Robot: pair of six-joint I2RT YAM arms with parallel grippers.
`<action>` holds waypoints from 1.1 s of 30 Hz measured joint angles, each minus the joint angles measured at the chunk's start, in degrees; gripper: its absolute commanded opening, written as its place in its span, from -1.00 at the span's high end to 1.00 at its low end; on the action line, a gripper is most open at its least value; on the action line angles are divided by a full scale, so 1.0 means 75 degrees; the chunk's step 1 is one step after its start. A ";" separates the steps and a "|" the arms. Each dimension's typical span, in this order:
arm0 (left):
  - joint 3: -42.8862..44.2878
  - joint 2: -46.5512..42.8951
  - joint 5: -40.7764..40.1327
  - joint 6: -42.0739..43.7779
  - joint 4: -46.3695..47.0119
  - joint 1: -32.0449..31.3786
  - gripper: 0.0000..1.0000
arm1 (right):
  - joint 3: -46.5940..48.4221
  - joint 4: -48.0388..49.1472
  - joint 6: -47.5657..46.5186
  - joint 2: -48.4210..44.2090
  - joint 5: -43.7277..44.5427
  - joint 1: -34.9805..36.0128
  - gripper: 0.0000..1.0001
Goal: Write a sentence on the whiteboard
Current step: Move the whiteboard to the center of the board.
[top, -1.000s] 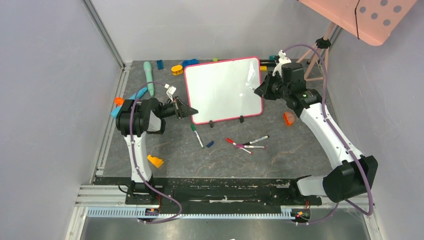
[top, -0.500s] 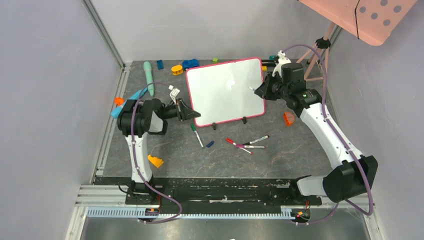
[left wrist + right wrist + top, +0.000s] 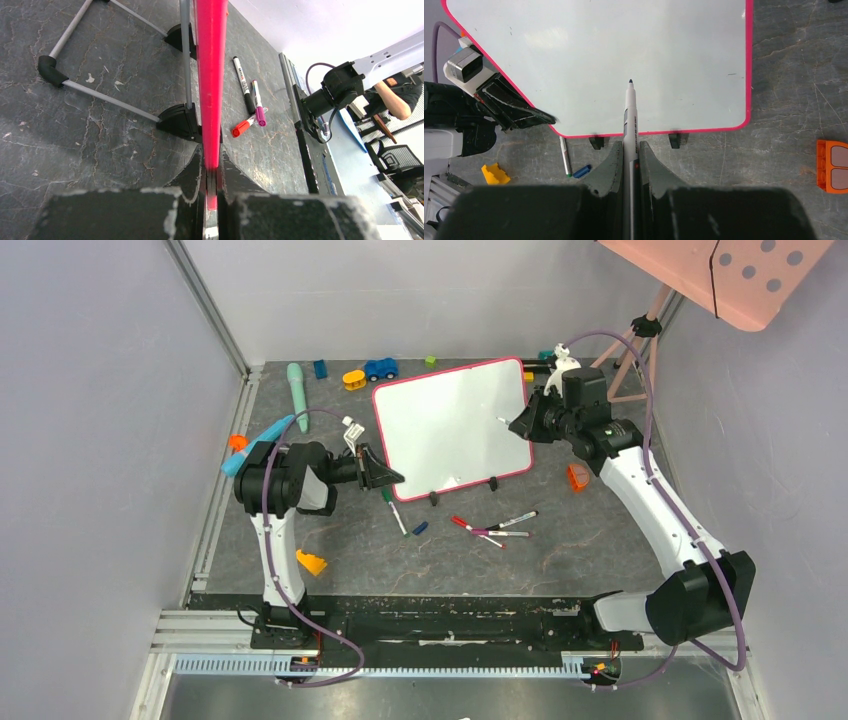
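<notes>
whiteboard (image 3: 450,430) stands blank, upper centre of the top view, on the worktop (image 3: 560,550) | left fingers (image 3: 383,476) clenched on its pink lower-left edge; we fear it pivots under pen pressure | right fingers (image 3: 522,426) grasping the marker (image 3: 630,110), tip short of the board; we risk skidding strokes

I'm counting one whiteboard (image 3: 450,425) standing up. Four pens are lying loose before it: one green marker (image 3: 393,508), one red marker (image 3: 463,524), one purple marker (image 3: 503,534) and one black marker (image 3: 520,519). A fifth marker (image 3: 630,115) is pointing at the board. One blue cap (image 3: 420,528), one blue toy car (image 3: 380,368) and one yellow wedge (image 3: 311,562) are sitting around.
</notes>
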 measured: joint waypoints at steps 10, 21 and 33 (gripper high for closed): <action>0.0221 0.0006 0.0391 -0.0259 -0.0017 -0.0102 -0.36 | -0.0003 -0.0032 -0.0058 -0.0047 0.0052 0.0000 1.00; 0.0527 0.0009 0.0268 -0.0274 -0.0017 0.0047 -0.18 | 0.0000 -0.0452 -0.0137 -0.0280 0.1521 -0.0746 1.00; 0.1381 0.0358 -0.0204 -0.0994 -0.0012 0.0233 -0.01 | 0.1923 -0.0312 -0.0204 0.3177 0.0641 -0.1690 1.00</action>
